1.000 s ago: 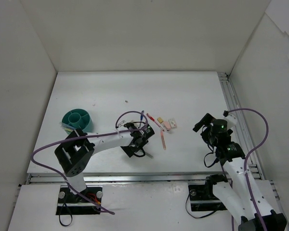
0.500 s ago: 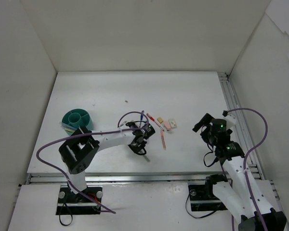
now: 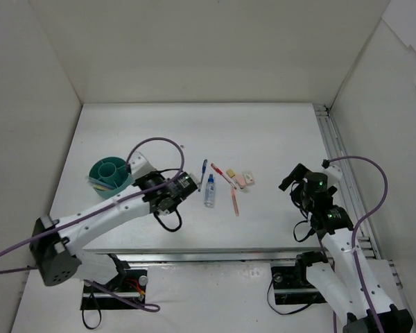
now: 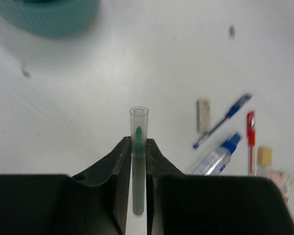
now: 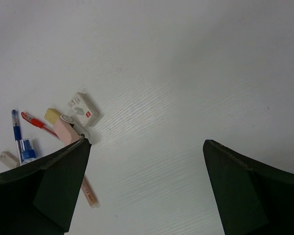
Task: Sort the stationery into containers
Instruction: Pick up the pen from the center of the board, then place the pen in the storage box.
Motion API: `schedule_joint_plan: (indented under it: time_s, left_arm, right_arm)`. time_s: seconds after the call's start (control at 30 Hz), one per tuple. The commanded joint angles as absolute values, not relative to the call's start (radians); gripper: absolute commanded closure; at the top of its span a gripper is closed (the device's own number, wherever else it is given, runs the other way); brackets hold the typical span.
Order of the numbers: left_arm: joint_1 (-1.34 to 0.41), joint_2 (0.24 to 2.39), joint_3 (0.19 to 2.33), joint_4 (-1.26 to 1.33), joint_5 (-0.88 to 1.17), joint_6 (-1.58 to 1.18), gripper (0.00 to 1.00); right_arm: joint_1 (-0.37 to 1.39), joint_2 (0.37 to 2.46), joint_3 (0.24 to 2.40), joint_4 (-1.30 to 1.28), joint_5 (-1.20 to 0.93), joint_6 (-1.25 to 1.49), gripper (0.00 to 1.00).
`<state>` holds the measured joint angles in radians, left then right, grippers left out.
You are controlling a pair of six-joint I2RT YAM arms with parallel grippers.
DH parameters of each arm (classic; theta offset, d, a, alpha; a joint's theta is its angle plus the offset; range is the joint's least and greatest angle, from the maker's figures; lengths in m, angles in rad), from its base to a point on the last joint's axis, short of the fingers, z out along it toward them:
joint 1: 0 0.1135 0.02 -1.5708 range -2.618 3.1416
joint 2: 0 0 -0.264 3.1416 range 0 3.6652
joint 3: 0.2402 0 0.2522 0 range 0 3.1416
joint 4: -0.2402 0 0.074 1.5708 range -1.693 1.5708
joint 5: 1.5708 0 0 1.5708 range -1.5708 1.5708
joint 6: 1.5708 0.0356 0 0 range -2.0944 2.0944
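My left gripper (image 3: 168, 186) (image 4: 138, 143) is shut on a green pen with a clear cap (image 4: 138, 147), which sticks out ahead of the fingers above the table. The teal container (image 3: 97, 170) (image 4: 49, 19) lies ahead and to its left. To its right lies the remaining stationery: a blue pen (image 3: 203, 175) (image 4: 224, 120), a blue-capped tube (image 3: 209, 192) (image 4: 216, 157), a red pen (image 3: 222, 173) (image 4: 250, 139), a pink pen (image 3: 235, 201) (image 5: 89, 193), a tan eraser (image 4: 203, 115), and yellow (image 5: 53, 115), pink (image 5: 66, 129) and white (image 5: 83, 109) erasers. My right gripper (image 3: 291, 179) (image 5: 144, 147) hangs open to the right of the pile, holding nothing.
White walls enclose the table on three sides. A metal rail (image 3: 336, 159) runs along the right edge. A smaller teal cylinder (image 3: 109, 167) stands inside the container, and thin items poke over its near rim (image 3: 95, 183).
The left gripper closed on the green pen by the pile and swung left with it toward the teal container, uncovering the tube. The right arm stayed put.
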<state>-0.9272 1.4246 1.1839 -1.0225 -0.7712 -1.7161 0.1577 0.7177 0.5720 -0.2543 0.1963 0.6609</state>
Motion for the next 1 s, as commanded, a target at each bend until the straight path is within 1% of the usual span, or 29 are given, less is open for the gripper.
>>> schedule_joint_plan:
  time_s: [0.0,0.07,0.1,0.13,0.33,0.47,0.5,0.7,0.97]
  left_arm:
    - [-0.920,1.260,1.171,-1.341,-1.197,-1.857,1.00]
    - [-0.911,1.212,1.117,-1.422,-1.290,-1.978,1.00]
    - [-0.911,1.197,1.067,-1.463,-1.372,-2.087,1.00]
    - [-0.911,1.165,1.045,-1.524,-1.402,-2.136,1.00]
    - [-0.764,1.123,1.008,-1.525,-1.500,-2.120,1.00]
    - [-0.666,1.150,1.022,-1.526,-1.563,-2.118,1.00]
    - [-0.626,1.172,1.023,-1.525,-1.563,-2.128,1.00]
    - [-0.537,1.290,1.003,-1.525,-1.559,-2.249,1.00]
    - [-0.433,1.443,1.100,-1.525,-1.526,-2.322,1.00]
  right_arm:
    - [0.161,0.713,0.572,-0.213,0.244,0.635,0.02]
    - [0.156,0.718,0.571,-0.201,0.242,0.627,0.02]
    - [0.158,0.716,0.571,-0.195,0.244,0.620,0.02]
    - [0.160,0.722,0.571,-0.186,0.247,0.615,0.02]
    - [0.161,0.747,0.568,-0.152,0.258,0.597,0.02]
    - [0.161,0.770,0.561,-0.120,0.255,0.584,0.02]
    - [0.161,0.785,0.561,-0.114,0.250,0.583,0.02]
    - [0.159,0.836,0.571,-0.087,0.247,0.572,0.02]
    - [0.163,0.845,0.571,-0.078,0.261,0.560,0.02]
